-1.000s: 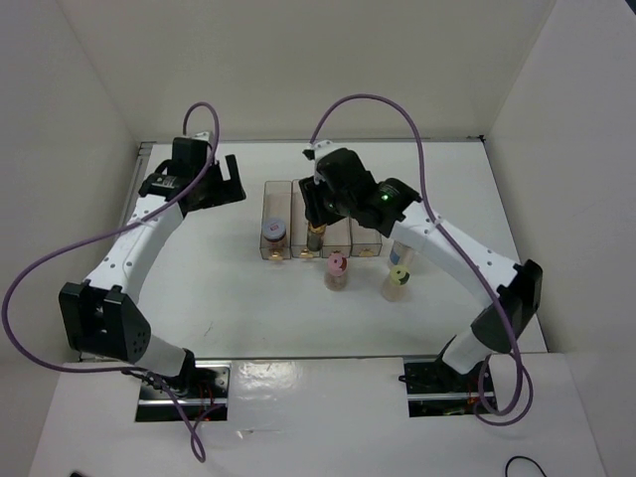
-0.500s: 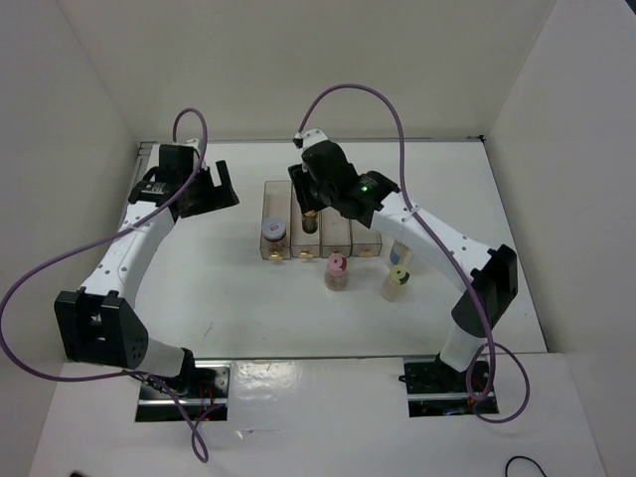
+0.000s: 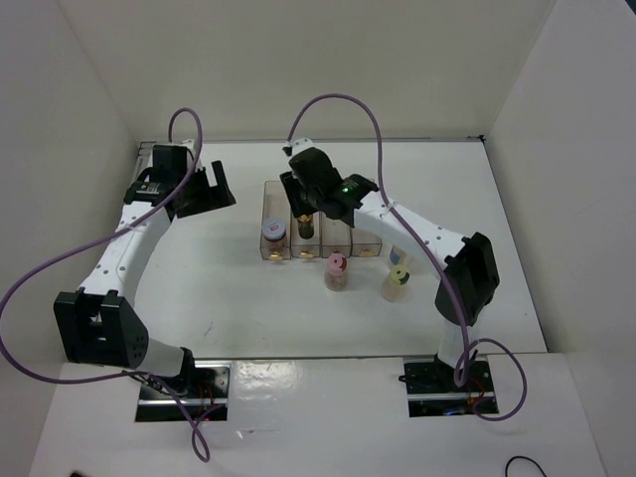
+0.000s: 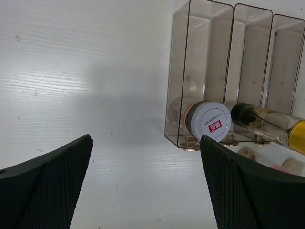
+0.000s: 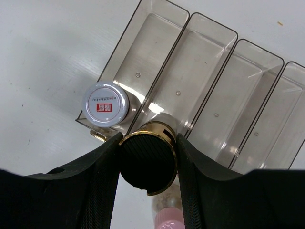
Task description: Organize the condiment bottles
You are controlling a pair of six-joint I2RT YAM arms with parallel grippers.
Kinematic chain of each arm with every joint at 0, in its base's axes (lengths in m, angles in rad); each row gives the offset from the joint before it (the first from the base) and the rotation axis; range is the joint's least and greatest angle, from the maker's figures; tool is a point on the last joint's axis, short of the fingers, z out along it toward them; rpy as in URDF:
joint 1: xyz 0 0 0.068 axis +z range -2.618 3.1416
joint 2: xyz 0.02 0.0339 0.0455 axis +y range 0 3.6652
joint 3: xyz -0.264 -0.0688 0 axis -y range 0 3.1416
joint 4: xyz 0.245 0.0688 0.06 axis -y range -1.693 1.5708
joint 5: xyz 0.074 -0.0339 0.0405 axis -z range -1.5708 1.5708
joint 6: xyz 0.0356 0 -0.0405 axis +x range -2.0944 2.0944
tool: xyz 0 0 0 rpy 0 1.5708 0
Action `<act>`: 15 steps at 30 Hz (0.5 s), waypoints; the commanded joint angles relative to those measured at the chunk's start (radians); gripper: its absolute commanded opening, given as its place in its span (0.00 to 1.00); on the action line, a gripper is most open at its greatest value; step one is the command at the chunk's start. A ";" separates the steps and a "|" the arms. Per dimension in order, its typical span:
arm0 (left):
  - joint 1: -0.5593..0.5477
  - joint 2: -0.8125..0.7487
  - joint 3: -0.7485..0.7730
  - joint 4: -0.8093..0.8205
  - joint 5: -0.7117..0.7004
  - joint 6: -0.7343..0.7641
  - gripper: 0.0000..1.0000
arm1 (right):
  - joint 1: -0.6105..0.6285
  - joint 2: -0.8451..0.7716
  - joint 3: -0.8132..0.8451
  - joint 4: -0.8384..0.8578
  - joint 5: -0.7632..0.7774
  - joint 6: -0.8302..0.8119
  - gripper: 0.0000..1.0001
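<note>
My right gripper (image 3: 305,211) is shut on the dark jar with the gold cap (image 5: 147,162), holding it upright at the near end of the clear tray's (image 5: 214,71) second slot from the left. I cannot tell if it rests on the slot floor. The grey-lid jar (image 5: 105,104) stands in the leftmost slot, at its near end (image 3: 274,232). The pink-lid jar (image 3: 336,268) and the yellow-green-lid jar (image 3: 397,280) stand on the table in front of the tray. My left gripper (image 3: 211,189) is open and empty, left of the tray. I cannot make out the pink-white-lid jar.
The two right slots of the tray (image 3: 366,238) hold nothing. White walls close in the table at the back and both sides. Purple cables arch over both arms. In the left wrist view the tray (image 4: 200,47) is ahead on the right.
My right gripper has carried the dark jar a little left and back, to the second slot. My left gripper has drawn slightly left, away from the tray.
</note>
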 commanded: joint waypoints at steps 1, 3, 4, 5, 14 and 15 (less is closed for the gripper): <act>0.007 -0.033 -0.003 0.033 0.025 0.027 0.99 | 0.007 -0.004 -0.007 0.125 0.003 0.004 0.00; 0.007 -0.033 -0.003 0.033 0.025 0.027 0.99 | 0.007 0.005 -0.028 0.135 0.003 0.013 0.00; 0.007 -0.033 -0.003 0.033 0.025 0.027 0.99 | 0.007 0.005 -0.028 0.135 0.003 0.013 0.00; 0.007 -0.033 -0.003 0.033 0.025 0.027 0.99 | 0.007 0.014 -0.039 0.135 -0.006 0.013 0.00; 0.016 -0.033 -0.021 0.033 0.034 0.036 0.99 | 0.007 0.014 -0.079 0.144 -0.006 0.033 0.00; 0.016 -0.033 -0.021 0.033 0.034 0.036 0.99 | 0.007 0.014 -0.090 0.144 -0.006 0.033 0.00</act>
